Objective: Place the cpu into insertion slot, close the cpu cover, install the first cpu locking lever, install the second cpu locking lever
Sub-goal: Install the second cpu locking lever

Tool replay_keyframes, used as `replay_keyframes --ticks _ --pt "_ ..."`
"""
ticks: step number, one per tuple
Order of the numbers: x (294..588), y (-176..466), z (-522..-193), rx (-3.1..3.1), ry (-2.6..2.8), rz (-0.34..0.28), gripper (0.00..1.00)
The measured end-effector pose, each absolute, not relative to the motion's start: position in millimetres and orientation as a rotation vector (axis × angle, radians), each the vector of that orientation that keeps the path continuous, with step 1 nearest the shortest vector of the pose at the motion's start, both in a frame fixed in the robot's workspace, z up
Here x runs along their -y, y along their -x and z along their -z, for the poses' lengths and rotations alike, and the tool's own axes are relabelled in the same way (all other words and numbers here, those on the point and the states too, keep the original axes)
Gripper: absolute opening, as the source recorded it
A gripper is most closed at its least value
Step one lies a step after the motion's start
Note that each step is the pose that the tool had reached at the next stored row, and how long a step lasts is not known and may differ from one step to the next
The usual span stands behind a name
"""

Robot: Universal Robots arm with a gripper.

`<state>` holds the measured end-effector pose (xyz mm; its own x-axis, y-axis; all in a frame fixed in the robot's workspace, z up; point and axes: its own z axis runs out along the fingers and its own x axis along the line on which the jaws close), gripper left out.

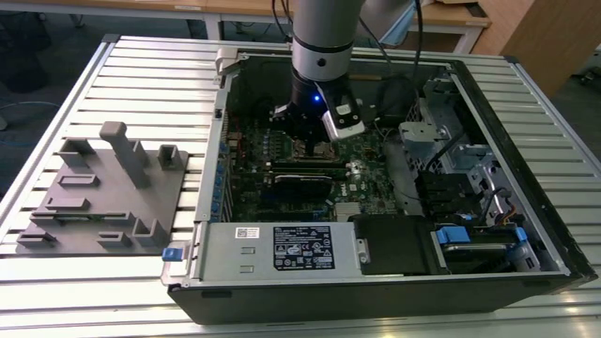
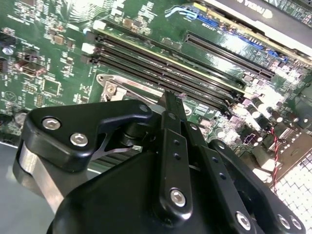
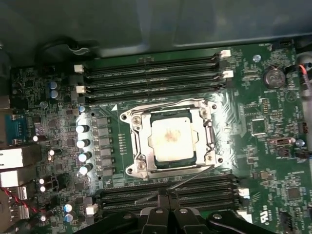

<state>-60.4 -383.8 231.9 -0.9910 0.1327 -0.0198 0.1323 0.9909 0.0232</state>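
Note:
In the first wrist view the cpu (image 3: 170, 139), dull silver-bronze on top, lies flat in the insertion slot (image 3: 136, 168). The silvery cpu cover (image 3: 145, 141) is down around it. One thin wire locking lever (image 3: 161, 103) lies flat along the slot's far side. The other lever (image 3: 190, 178) slants away from the slot's near corner and meets the tips of my gripper (image 3: 164, 194). The black fingers are shut together and touch that lever. In the exterior view the gripper (image 1: 314, 144) reaches down onto the green motherboard inside the open computer case. In the second wrist view a slot corner (image 2: 113, 88) shows just beyond the fingertips (image 2: 170, 97).
Long black memory slots (image 3: 151, 78) run on both sides of the socket, the nearer bank (image 3: 209, 187) right by my fingertips. A row of capacitors (image 3: 83, 142) stands beside the socket. A black card (image 1: 302, 184), a power supply (image 1: 281, 246) and a grey fixture (image 1: 103, 190) are in the exterior view.

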Motion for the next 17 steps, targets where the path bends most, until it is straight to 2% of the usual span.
replay_keyframes --ticks 17 --pt "383.8 74.7 -214.2 -3.113 -0.207 -0.034 0.10"
